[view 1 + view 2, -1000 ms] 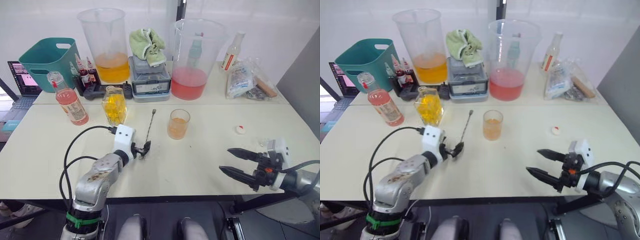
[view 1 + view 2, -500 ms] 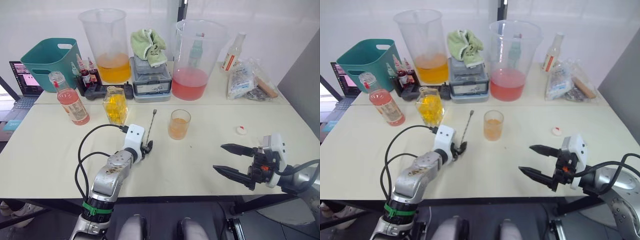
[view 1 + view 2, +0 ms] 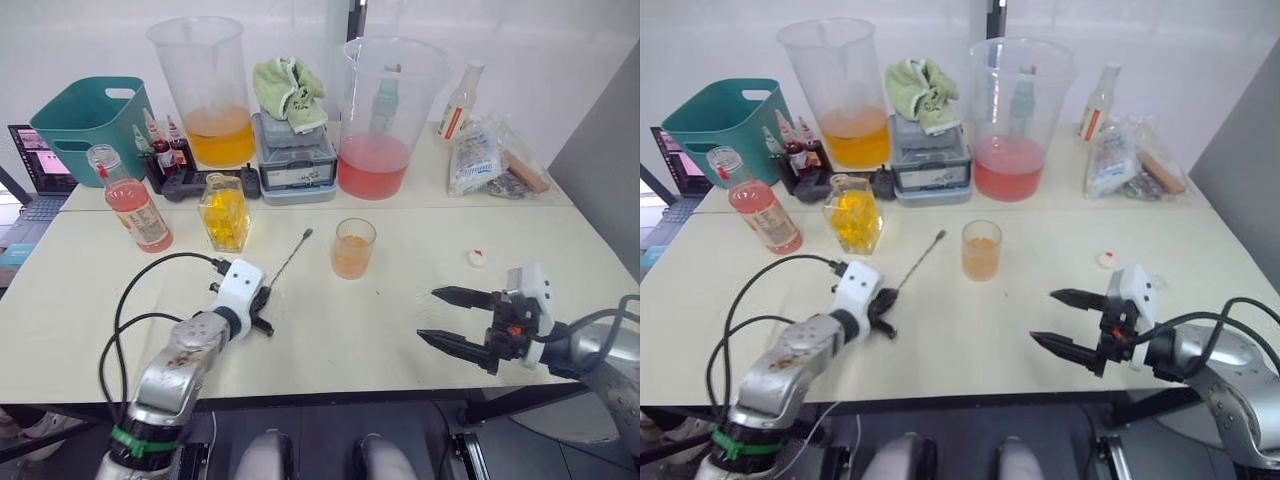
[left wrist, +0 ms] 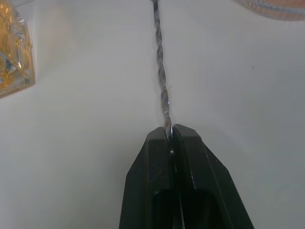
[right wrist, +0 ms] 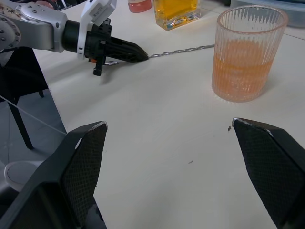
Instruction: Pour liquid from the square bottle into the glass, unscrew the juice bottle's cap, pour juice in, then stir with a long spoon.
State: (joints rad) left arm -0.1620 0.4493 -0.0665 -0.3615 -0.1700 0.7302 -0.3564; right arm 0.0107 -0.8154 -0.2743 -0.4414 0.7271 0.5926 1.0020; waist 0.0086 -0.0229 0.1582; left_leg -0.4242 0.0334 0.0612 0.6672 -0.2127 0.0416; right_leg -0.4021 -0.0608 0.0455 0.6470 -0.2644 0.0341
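Now our left black two-fingered claw [image 4: 170, 138] is clamped on one thin twisted silver long spoon [image 4: 161, 71], pointing toward one ribbed clear glass [image 5: 248, 52] of orange liquid; our right claw [image 3: 1065, 320] gapes wide.

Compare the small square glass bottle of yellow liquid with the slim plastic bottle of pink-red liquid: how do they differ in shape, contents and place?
The small square glass bottle is squat and faceted; the slim plastic bottle is taller and round. The square bottle holds yellow liquid and bears no label; the slim one holds pink-red liquid behind an orange-red label. The square bottle stands nearer the ribbed glass tumbler; the slim one stands further to the robot's left. Both stand upright, clear-walled, on the cream table.
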